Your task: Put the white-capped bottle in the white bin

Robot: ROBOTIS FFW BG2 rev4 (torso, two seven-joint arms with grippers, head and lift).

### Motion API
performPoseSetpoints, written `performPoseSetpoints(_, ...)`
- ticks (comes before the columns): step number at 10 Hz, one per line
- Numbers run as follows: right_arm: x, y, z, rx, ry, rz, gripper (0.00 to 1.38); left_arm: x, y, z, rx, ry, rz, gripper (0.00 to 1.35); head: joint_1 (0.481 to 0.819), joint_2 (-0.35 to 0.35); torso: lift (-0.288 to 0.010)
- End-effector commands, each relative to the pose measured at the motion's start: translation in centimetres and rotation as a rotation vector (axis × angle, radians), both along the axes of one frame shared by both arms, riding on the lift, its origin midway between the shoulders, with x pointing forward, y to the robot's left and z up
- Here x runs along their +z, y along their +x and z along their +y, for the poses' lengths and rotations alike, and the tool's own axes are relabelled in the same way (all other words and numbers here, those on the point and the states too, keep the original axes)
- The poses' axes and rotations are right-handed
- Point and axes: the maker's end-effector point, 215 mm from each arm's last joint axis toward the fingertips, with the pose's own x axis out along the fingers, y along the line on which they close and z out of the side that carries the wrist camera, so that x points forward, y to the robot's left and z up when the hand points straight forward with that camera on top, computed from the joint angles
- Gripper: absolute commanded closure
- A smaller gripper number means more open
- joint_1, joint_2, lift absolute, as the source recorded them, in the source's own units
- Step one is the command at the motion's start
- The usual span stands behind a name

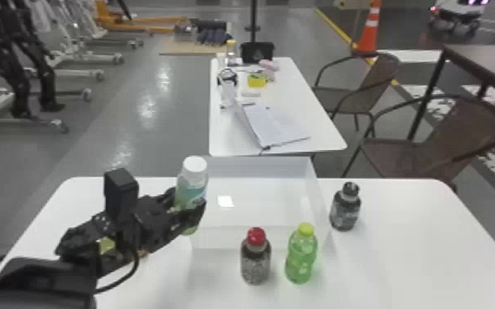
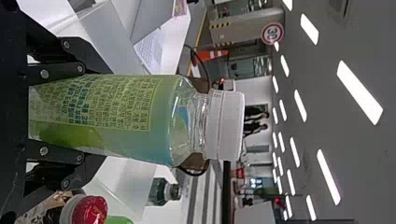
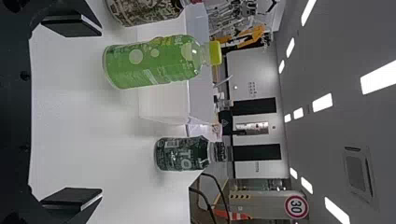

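White-capped bottle (image 1: 195, 174) found upright, clamped in the left gripper (image 1: 188, 202), with the white bin (image 1: 218, 237) just to that pincer's right; recommend carrying its base clear of the wall before lowering, right gripper (image 3: 101, 113) standing wide.

Looks like robotics lab: black robot legs (image 1: 47, 88), white wheeled stands (image 1: 74, 73), traffic cone (image 1: 368, 40), yellow floor line (image 1: 335, 26), ceiling strip lights (image 2: 359, 92).
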Motion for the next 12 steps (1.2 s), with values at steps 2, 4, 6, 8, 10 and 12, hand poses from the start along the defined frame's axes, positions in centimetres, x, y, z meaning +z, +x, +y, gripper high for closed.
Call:
performPoseSetpoints(2, 0.1, 0.6, 0.5, 0.010, 0.004, -0.006, 0.09, -1.1, 2.9, -2.6, -0.105, 0.168, -0.012, 0.94, 0.549, 0.000, -0.100)
performPoseSetpoints(4, 0.2, 0.9, 0.8, 0.019, 0.006, -0.010, 0.09, -1.2, 5.0, -3.3, -0.150, 0.310, -0.044, 0.94, 0.549, 0.000, -0.100)
performPoseSetpoints(6, 0.4, 1.3, 1.1, 0.023, 0.006, -0.017, 0.09, -1.1, 6.5, -4.9, -0.203, 0.486, -0.099, 0.94, 0.549, 0.000, -0.100)
performPoseSetpoints(8, 0.5, 1.8, 1.5, 0.036, 0.009, -0.023, 0.09, -1.3, 7.2, -6.5, -0.253, 0.635, -0.162, 0.94, 0.549, 0.000, -0.100)
performPoseSetpoints(10, 0.7, 2.1, 1.6, 0.036, 0.008, -0.028, 0.09, -2.3, 6.8, -8.6, -0.332, 0.811, -0.239, 0.94, 0.549, 0.000, -0.100)
performPoseSetpoints(12, 0.6, 2.1, 1.6, 0.036, 0.010, -0.026, 0.09, -1.9, 7.0, -8.6, -0.337, 0.845, -0.277, 0.46, 0.549, 0.000, -0.100)
